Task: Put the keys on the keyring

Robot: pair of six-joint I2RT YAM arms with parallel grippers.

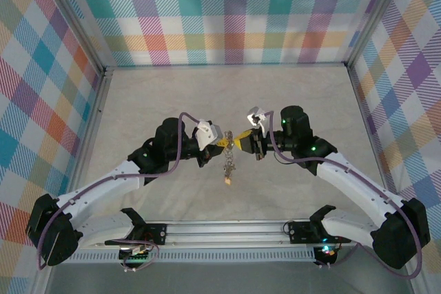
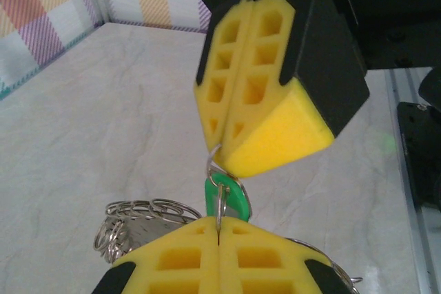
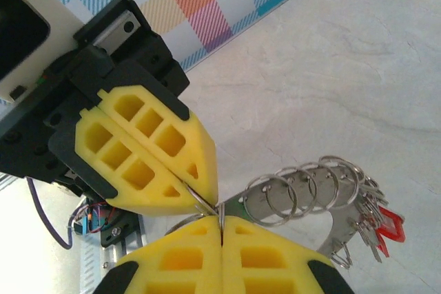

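Now, mid-table: left gripper (image 1: 220, 142) and right gripper (image 1: 241, 143) nose to nose above the table (image 1: 172, 94), keys (image 1: 228, 166) dangling between them.
Left gripper: closed, pinching thin wire beside the green tag (image 2: 225, 199).
Right gripper: closed too, tip clamped on the split ring (image 2: 215, 169) just above that tag; judged to be one small ring shared by both grips.
Keys: bunched on small rings, hanging clear of the table, red tags (image 3: 387, 228) at the far end of the bunch.
Keyring: seemingly the curved silver band (image 3: 333, 231) carrying the row of small rings; full loop not traceable.
Why so held: two opposed pinches likely steady the split ring and pry its coil for threading.
Why lifted: free-hanging weight keeps the bunch out of the way.
Progress: most keys apparently on already; green-tagged one in hand.
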